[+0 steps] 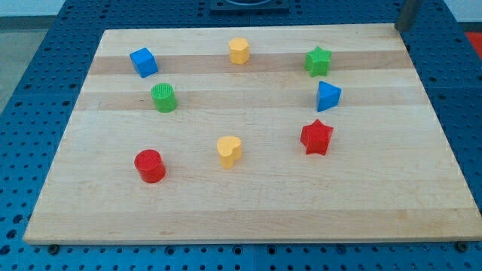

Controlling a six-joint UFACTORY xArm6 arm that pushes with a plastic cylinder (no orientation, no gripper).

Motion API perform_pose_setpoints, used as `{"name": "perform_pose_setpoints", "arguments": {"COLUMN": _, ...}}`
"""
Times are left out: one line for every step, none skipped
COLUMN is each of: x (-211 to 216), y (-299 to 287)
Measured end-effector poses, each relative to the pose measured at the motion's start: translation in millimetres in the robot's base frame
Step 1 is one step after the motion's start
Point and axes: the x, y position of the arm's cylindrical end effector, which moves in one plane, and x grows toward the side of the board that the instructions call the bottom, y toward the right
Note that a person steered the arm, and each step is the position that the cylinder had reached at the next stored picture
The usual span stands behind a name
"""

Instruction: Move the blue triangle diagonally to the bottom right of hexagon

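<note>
Eight blocks lie spread over the wooden worktop (pixel 422 188), none in a container: two blue, two yellow, two green, two red. The blue triangle (pixel 327 95) sits at the view's right, between the green star (pixel 318 61) and red star (pixel 316 137), well apart from the yellow hexagon (pixel 239 50) at the top. My tip (pixel 401 27) rests at the top right corner, clear of every block; it has no fingers.

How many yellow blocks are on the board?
2: the yellow hexagon near the view's top centre, and the yellow heart lower down, left of the red star. None seems hidden.
</note>
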Motion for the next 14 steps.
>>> {"name": "perform_pose_setpoints", "arguments": {"x": 0, "y": -5}}
{"name": "perform_pose_setpoints", "arguments": {"x": 20, "y": -48}}
{"name": "perform_pose_setpoints", "arguments": {"x": 43, "y": -65}}
{"name": "perform_pose_setpoints", "arguments": {"x": 64, "y": -65}}
{"name": "perform_pose_setpoints", "arguments": {"x": 117, "y": -65}}
{"name": "perform_pose_setpoints", "arguments": {"x": 122, "y": -66}}
{"name": "perform_pose_setpoints", "arguments": {"x": 170, "y": -93}}
{"name": "perform_pose_setpoints", "arguments": {"x": 179, "y": -97}}
{"name": "perform_pose_setpoints", "arguments": {"x": 179, "y": -123}}
{"name": "perform_pose_setpoints", "arguments": {"x": 179, "y": -165}}
{"name": "perform_pose_setpoints", "arguments": {"x": 179, "y": -196}}
{"name": "perform_pose_setpoints", "arguments": {"x": 179, "y": -203}}
{"name": "perform_pose_setpoints", "arguments": {"x": 193, "y": -182}}
{"name": "perform_pose_setpoints", "arguments": {"x": 212, "y": -176}}
